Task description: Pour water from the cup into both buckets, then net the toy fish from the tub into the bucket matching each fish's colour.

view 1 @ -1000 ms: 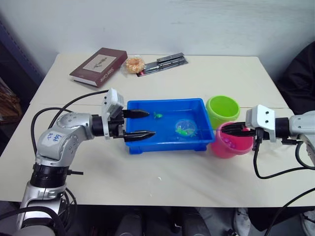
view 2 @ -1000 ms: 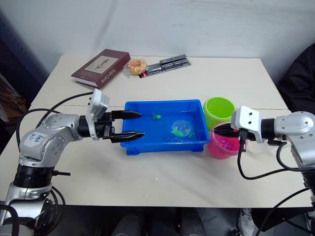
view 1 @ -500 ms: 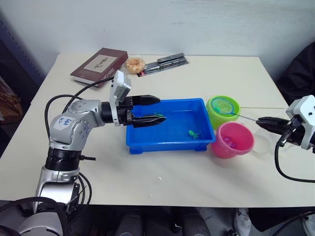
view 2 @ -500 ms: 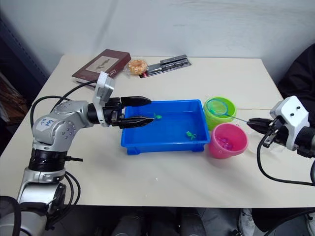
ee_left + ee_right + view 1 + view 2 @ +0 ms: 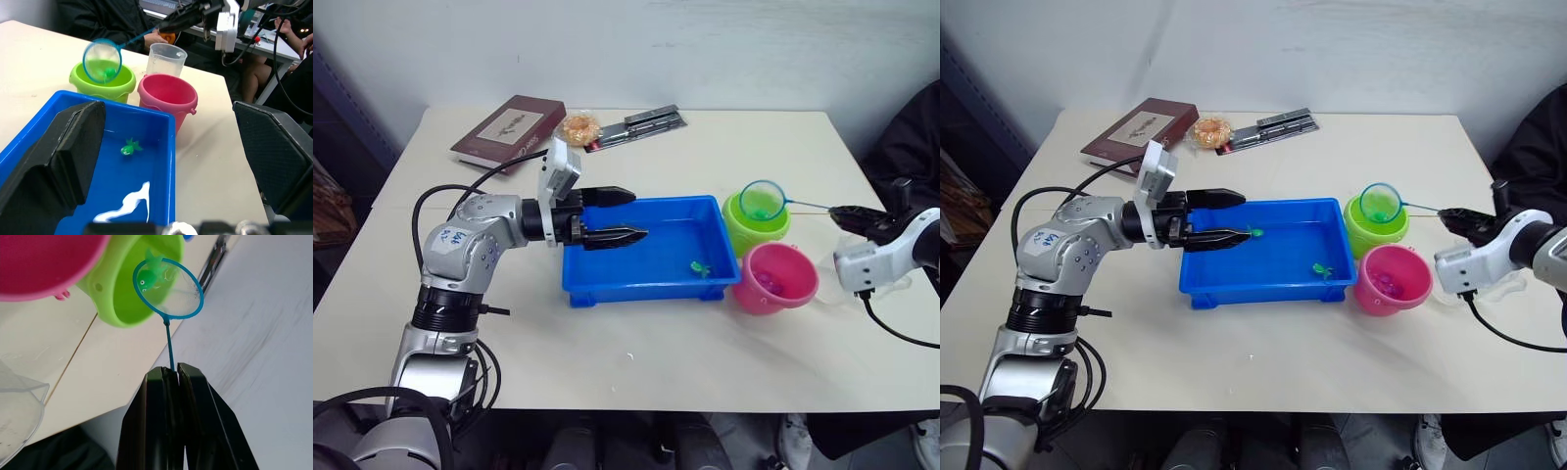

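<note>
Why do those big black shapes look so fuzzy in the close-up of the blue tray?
In the left wrist view, the left end effector sits too close to the lens, so its black fingers blur, while the tub and green fish stay sharp. A white glare streak lies on the water.

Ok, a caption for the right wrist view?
Right gripper holds small blue hand net, green toy fish inside, over lime green plastic bucket.
</note>
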Controlling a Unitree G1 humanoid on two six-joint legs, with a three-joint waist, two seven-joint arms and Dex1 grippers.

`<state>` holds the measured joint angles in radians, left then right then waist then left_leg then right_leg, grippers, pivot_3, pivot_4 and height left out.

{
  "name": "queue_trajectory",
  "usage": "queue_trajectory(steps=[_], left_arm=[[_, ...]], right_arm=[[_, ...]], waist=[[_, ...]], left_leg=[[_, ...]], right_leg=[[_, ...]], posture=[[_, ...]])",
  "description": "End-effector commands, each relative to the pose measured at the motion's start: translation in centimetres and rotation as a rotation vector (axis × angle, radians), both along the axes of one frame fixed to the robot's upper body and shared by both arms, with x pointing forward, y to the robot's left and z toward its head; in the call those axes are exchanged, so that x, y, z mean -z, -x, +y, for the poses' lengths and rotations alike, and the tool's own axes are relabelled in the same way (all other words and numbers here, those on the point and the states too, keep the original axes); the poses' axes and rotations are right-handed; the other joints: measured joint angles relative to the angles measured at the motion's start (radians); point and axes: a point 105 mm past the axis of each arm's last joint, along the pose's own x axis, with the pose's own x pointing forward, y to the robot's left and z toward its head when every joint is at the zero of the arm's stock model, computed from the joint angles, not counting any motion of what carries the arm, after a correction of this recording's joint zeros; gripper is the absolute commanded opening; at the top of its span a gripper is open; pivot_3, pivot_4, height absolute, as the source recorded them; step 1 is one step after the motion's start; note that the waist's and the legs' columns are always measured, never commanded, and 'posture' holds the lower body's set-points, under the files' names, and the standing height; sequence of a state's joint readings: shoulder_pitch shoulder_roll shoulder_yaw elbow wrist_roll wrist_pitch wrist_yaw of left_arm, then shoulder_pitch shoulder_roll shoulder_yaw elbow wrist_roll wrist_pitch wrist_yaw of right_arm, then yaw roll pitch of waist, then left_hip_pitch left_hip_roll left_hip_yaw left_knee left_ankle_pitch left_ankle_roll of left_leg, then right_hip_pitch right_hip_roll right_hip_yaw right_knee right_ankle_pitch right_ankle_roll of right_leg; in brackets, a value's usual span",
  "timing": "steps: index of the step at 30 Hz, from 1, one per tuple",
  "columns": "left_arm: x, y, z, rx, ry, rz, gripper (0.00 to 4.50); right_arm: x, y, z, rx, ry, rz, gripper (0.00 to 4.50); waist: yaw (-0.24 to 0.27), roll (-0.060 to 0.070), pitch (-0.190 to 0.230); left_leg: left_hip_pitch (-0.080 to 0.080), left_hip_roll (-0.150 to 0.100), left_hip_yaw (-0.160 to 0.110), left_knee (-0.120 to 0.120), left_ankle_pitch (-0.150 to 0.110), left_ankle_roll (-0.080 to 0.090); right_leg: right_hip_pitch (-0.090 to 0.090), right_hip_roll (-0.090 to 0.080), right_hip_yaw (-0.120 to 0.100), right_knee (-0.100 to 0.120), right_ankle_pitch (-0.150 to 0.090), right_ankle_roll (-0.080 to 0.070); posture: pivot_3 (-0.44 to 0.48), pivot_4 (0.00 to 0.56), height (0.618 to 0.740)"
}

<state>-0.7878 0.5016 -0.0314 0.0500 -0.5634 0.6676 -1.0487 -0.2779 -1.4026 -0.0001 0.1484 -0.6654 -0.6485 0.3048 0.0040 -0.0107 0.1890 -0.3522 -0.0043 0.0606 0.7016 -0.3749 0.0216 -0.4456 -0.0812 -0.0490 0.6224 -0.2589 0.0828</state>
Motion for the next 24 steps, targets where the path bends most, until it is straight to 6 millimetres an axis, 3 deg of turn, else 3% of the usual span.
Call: queue_trajectory(steps=[1,5,10,12,15,18,22,24], left_arm=[[-1.1,0.4,-0.2,0.017,0.006,-0.062,4.45],[-0.9,0.3,-0.5,0.017,0.005,-0.062,4.45],[-0.7,0.5,-1.3,0.048,-0.007,-0.084,4.45],[-0.7,0.4,-1.3,0.045,-0.003,-0.089,4.45],[-0.7,0.3,-1.2,0.035,0.003,-0.095,4.45],[-0.7,0.1,-0.9,0.02,0.009,-0.097,4.45],[-0.3,0.2,-0.7,0.011,-0.011,-0.112,4.45],[-0.3,0.2,-0.6,0.009,-0.009,-0.108,4.45]], right_arm=[[-3.8,-0.4,-1.2,0.007,0.032,-0.139,0.0],[-1.1,0.0,-1.7,-0.014,0.091,-0.041,0.0],[-2.0,-0.3,-0.5,-0.083,0.091,-0.064,0.0],[-3.8,-1.2,-1.5,-0.019,0.084,-0.125,0.0],[-2.2,-0.8,-1.0,-0.079,0.137,-0.053,0.0],[-4.5,-2.0,-1.5,-0.024,0.099,-0.142,0.0],[-2.5,-1.4,-0.3,-0.118,0.148,-0.054,0.0],[-2.2,-1.8,-0.9,-0.088,0.16,-0.047,0.0]], waist=[[-0.006,0.001,0.0],[-0.007,0.001,0.0],[-0.009,0.001,0.0],[-0.012,0.002,0.0],[-0.01,0.002,0.0],[-0.009,0.002,0.0],[-0.007,0.003,0.0],[-0.008,0.003,0.0]], left_leg=[[0.0,0.0,0.0,0.0,0.0,0.0],[0.001,0.002,0.0,0.0,0.0,-0.001],[0.001,0.001,0.002,0.0,0.0,-0.001],[0.002,0.001,0.002,0.0,0.0,-0.001],[0.002,0.001,0.002,0.0,0.0,-0.001],[0.001,0.002,0.002,0.0,0.0,-0.002],[0.001,0.001,0.001,0.0,0.001,-0.001],[0.0,0.001,0.001,-0.001,0.001,-0.001]], right_leg=[[0.0,0.0,0.0,0.0,0.0,0.0],[0.0,0.001,0.0,0.0,0.0,0.0],[0.0,0.001,0.001,0.0,0.0,0.0],[0.0,0.001,0.002,0.0,0.0,0.0],[0.0,0.001,0.002,0.0,0.0,-0.001],[0.0,0.002,0.002,0.0,0.0,-0.001],[0.0,0.001,0.001,0.0,0.0,0.0],[0.0,0.001,0.001,0.001,0.0,0.0]], posture=[[0.0,0.15,0.74],[0.0,0.15,0.74],[0.0,0.15,0.74],[0.0,0.15,0.74],[0.0,0.15,0.74],[0.0,0.15,0.74],[0.0,0.15,0.74],[0.0,0.15,0.74]])
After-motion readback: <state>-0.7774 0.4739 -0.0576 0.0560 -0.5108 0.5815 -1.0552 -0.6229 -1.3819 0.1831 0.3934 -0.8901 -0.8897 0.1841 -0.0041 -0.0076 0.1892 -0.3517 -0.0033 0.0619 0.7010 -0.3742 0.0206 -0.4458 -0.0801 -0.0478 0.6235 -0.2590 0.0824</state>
